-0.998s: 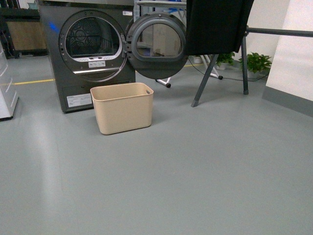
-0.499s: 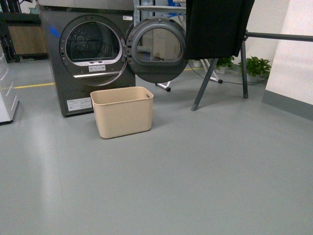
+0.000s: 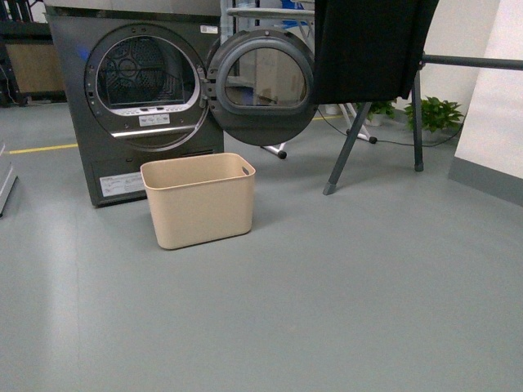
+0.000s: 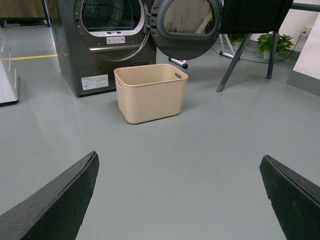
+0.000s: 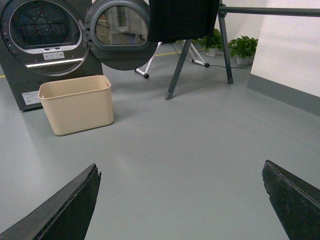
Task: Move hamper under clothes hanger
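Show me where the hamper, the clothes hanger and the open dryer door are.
hamper (image 3: 200,208), front view, on its long side wall facing the camera.
clothes hanger (image 3: 345,149), front view, on its angled near leg.
dryer door (image 3: 261,77), front view, on its round window.

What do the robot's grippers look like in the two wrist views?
The left gripper and right gripper each have two matte black, wedge-shaped fingers tapering to blunt tips, with slightly rough edges. No cables or markings show. The front view shows neither arm.
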You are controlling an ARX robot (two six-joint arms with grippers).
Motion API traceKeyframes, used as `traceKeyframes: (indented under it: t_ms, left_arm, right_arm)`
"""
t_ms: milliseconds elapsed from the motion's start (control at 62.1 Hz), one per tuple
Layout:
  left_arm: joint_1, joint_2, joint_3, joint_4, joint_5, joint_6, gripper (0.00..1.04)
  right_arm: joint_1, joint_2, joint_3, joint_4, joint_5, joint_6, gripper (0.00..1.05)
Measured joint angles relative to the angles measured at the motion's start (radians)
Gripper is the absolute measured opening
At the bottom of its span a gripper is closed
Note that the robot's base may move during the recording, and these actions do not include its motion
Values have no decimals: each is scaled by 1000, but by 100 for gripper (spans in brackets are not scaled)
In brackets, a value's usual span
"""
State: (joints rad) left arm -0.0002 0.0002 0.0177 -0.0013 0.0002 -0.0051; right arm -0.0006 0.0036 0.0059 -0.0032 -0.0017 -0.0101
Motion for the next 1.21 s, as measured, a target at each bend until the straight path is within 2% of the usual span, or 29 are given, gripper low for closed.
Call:
traceKeyframes:
  t_ms: [1207]
  left_arm:
    - [0, 0, 0, 0, 1, 0, 98]
  right_arm:
    - [0, 0, 0, -1, 0, 0, 97]
